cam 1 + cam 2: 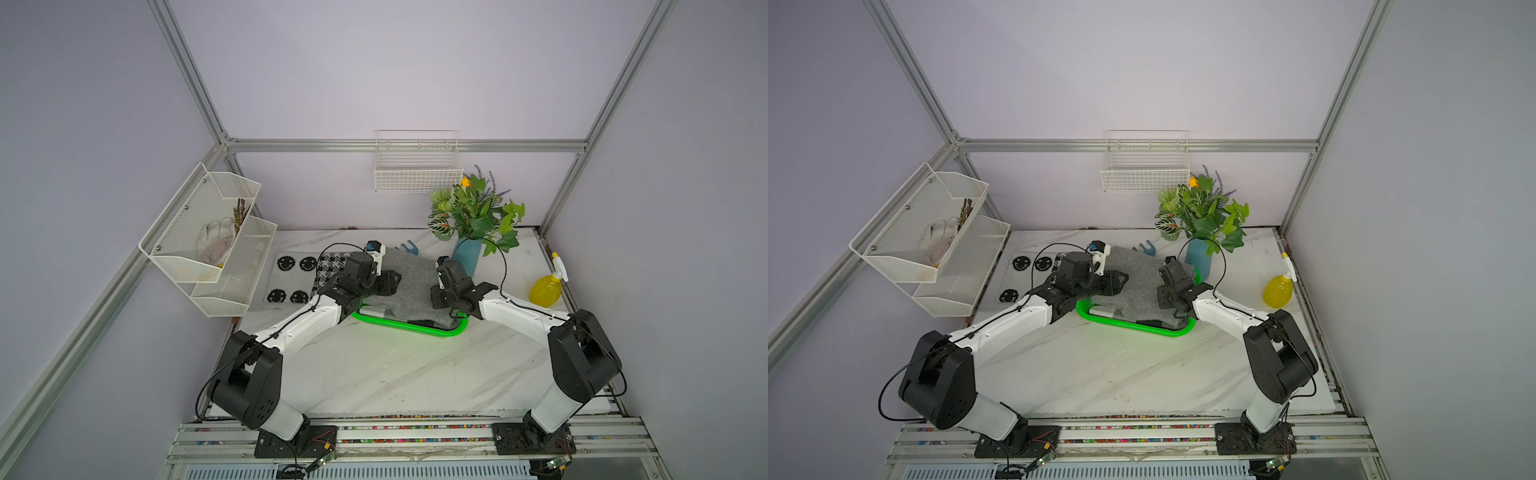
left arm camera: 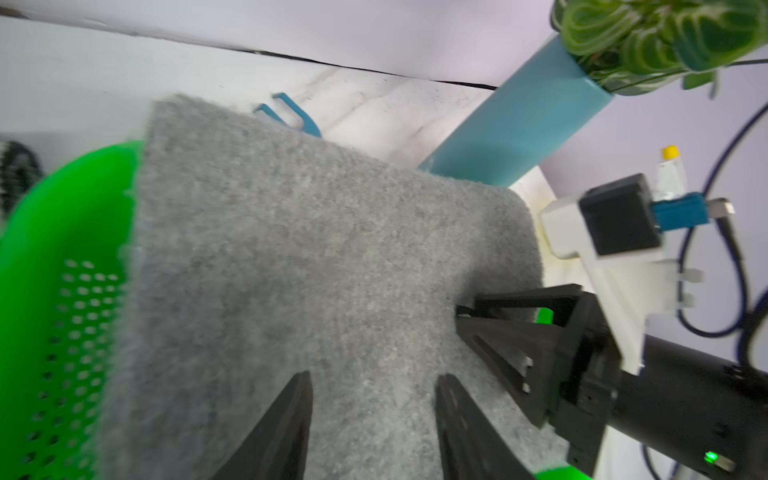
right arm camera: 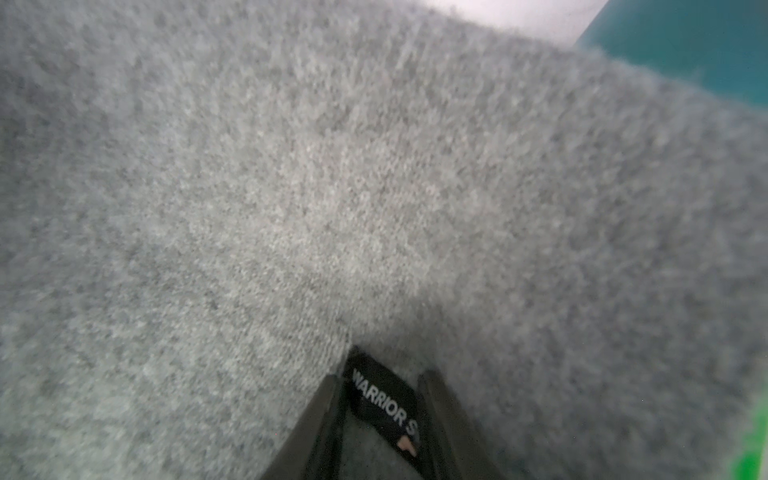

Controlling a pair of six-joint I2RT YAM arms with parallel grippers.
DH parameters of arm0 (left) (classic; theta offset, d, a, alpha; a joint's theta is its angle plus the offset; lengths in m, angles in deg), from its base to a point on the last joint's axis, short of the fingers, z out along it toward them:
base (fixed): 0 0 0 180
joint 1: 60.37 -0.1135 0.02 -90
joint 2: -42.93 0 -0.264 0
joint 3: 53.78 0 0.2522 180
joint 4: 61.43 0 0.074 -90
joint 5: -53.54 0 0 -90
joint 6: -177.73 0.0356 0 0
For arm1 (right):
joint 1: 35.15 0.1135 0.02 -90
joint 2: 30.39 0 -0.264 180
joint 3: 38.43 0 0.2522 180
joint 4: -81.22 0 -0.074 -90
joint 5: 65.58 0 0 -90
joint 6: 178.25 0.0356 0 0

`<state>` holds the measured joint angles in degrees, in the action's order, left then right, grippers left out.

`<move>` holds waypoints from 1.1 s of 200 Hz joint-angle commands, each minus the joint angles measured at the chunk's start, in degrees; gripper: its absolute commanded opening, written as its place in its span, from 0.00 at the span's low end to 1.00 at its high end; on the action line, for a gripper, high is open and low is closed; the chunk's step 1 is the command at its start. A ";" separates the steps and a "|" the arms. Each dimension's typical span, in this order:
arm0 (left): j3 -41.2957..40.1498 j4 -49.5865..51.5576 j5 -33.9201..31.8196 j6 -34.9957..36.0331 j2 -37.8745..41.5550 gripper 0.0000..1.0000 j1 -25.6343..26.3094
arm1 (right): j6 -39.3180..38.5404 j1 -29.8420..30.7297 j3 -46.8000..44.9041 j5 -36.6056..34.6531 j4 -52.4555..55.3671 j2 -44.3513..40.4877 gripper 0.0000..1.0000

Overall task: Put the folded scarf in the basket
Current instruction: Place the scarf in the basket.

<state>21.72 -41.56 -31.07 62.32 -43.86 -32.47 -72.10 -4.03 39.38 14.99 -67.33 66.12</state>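
- Top views: the folded grey fuzzy fabric scarf (image 1: 409, 286) lies over the shallow bright green perforated plastic basket (image 1: 415, 329) and covers most of it. The left gripper (image 1: 392, 281) and right gripper (image 1: 435, 296) sit at opposite edges of the scarf.
- Left wrist: the left gripper (image 2: 374, 380) has its jaws half apart, with the scarf filling the gap. A grip cannot be confirmed.
- Right wrist: the right gripper (image 3: 380, 380) is narrow, over the scarf with its fingers on either side of a black woven label (image 3: 384, 405).

Fuzzy grey folded scarf (image 1: 399, 282) is spread over the bright green holey basket (image 1: 415, 329) mid-table, far edge poking past the rim.
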 commanded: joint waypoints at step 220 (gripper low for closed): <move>-2.82 -5.77 11.40 1.02 -12.99 0.53 -4.55 | -0.32 -0.09 -4.37 -3.22 2.10 -4.72 0.36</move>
<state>21.50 -48.69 -18.64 63.28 -60.49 -35.56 -72.10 -4.01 35.40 12.17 -65.67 61.39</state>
